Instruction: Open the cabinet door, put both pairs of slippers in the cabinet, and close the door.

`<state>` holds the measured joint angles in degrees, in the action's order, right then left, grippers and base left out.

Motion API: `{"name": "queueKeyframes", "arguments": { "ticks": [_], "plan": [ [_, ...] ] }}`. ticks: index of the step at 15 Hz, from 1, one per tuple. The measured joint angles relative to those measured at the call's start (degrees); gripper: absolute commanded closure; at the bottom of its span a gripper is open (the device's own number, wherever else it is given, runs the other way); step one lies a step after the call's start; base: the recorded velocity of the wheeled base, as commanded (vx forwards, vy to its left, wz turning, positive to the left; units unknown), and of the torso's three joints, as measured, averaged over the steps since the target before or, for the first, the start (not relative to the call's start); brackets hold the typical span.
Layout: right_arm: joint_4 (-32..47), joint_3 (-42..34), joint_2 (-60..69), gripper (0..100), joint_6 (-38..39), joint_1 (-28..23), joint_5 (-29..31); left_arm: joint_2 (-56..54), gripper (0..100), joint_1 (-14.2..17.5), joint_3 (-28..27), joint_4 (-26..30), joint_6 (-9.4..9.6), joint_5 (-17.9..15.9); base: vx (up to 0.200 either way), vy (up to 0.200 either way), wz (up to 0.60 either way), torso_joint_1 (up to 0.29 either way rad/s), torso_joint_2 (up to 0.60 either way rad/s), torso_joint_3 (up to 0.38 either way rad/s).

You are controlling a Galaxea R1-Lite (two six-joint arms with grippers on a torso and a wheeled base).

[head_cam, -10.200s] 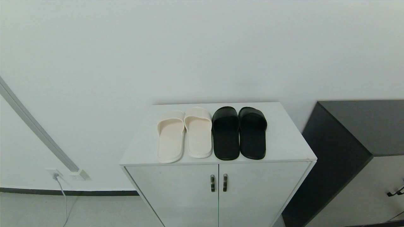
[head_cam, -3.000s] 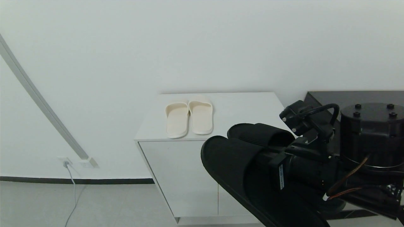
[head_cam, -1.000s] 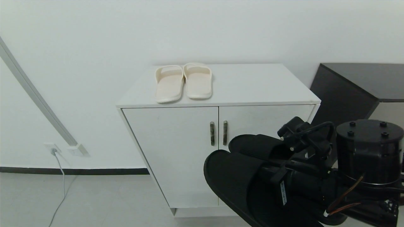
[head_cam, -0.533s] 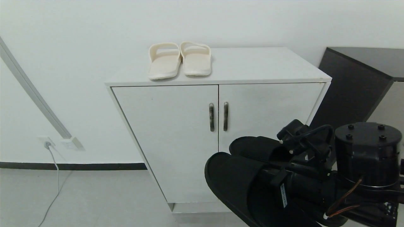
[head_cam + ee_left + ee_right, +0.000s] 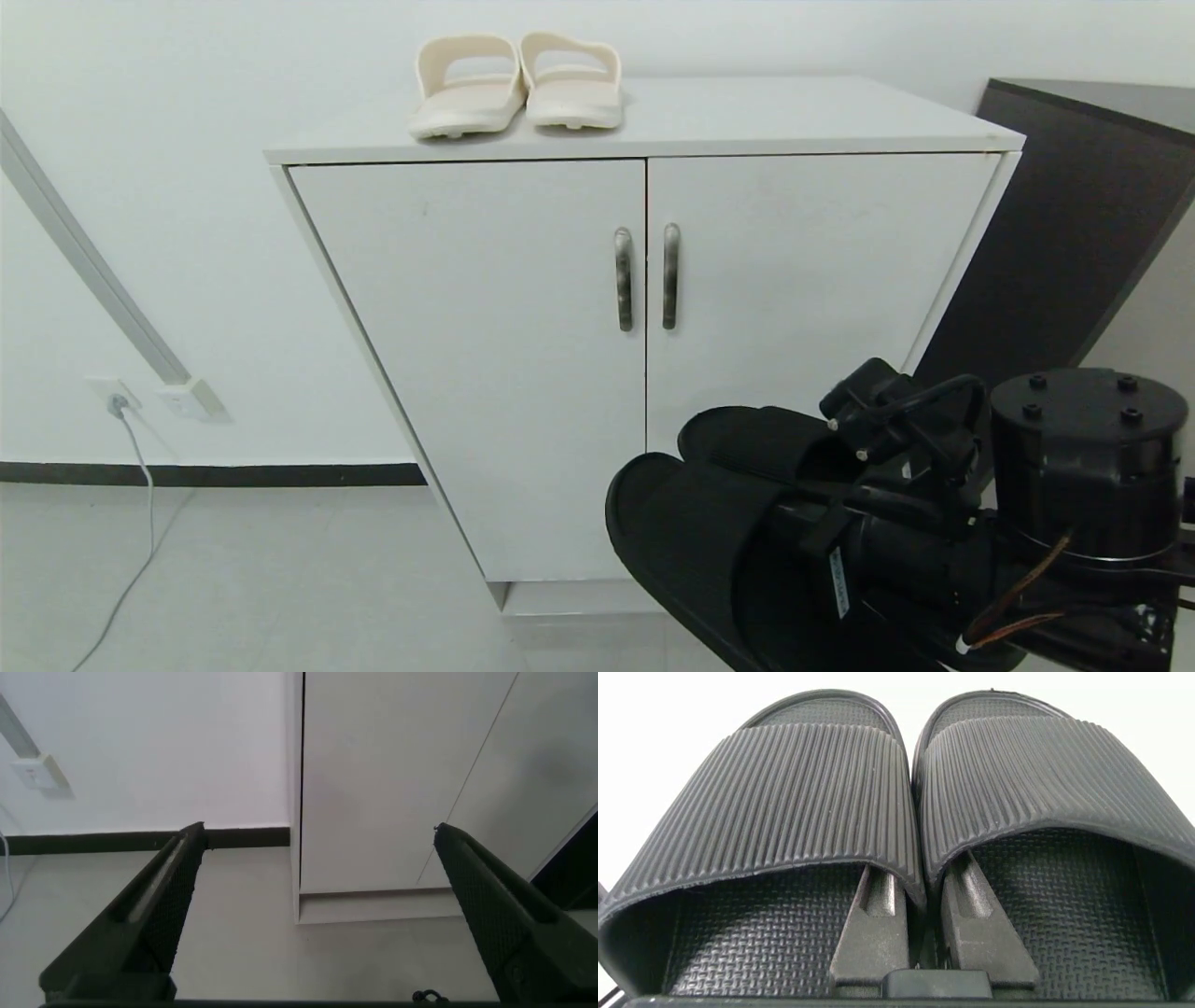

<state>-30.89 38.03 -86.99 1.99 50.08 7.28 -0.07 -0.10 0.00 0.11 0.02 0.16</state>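
A white cabinet (image 5: 467, 373) stands ahead with both doors closed; its two metal handles (image 5: 646, 277) meet at the middle seam. The cream pair of slippers (image 5: 518, 82) lies on its top, left of centre. My right gripper (image 5: 922, 885) is shut on the inner side walls of the black pair of slippers (image 5: 719, 532), holding them side by side low in front of the right door. My left gripper (image 5: 318, 833) is open with nothing between its fingers, and faces the cabinet's lower part (image 5: 392, 784) and the floor.
A dark cabinet (image 5: 1074, 224) stands close on the right of the white one. A wall socket (image 5: 114, 399) with a cable hanging to the floor is at the left. Bare floor (image 5: 261, 579) lies left of and before the cabinet.
The black slippers, earlier on the cabinet top, are now in my right gripper. Over the last second the camera has sunk, so the cabinet front fills more of the view.
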Motion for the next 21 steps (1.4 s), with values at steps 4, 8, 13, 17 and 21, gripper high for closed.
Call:
{"name": "queueKeyframes", "arguments": {
  "ticks": [4,8,13,17,21],
  "plan": [
    [-0.72,-0.72,0.00,100,-1.06,0.00,-0.06,0.40,0,-0.01,-0.02,0.05,0.84,0.13,0.000,0.000,0.00,-0.021,0.39,0.358],
    [-2.52,-1.99,0.04,100,-1.80,-0.02,0.00,1.19,0,0.00,-0.68,-0.06,2.07,0.50,0.000,0.000,0.00,0.001,0.06,0.055],
    [-2.88,-2.16,0.02,100,-1.89,-0.09,0.02,8.62,0,-0.26,-14.24,0.02,-3.69,-1.60,0.000,0.000,0.00,0.000,0.00,0.000],
    [-2.94,-2.26,-0.05,100,-1.83,-0.33,-0.04,23.31,0,-0.56,-19.61,-1.00,-3.24,-14.17,0.000,0.000,0.00,0.000,0.00,0.000],
    [-3.34,-2.16,-0.20,100,-1.48,-0.79,-3.91,36.90,0,-0.84,-21.91,-11.63,-2.58,-24.60,0.000,0.000,0.00,0.000,0.00,0.000]
  ]
}}
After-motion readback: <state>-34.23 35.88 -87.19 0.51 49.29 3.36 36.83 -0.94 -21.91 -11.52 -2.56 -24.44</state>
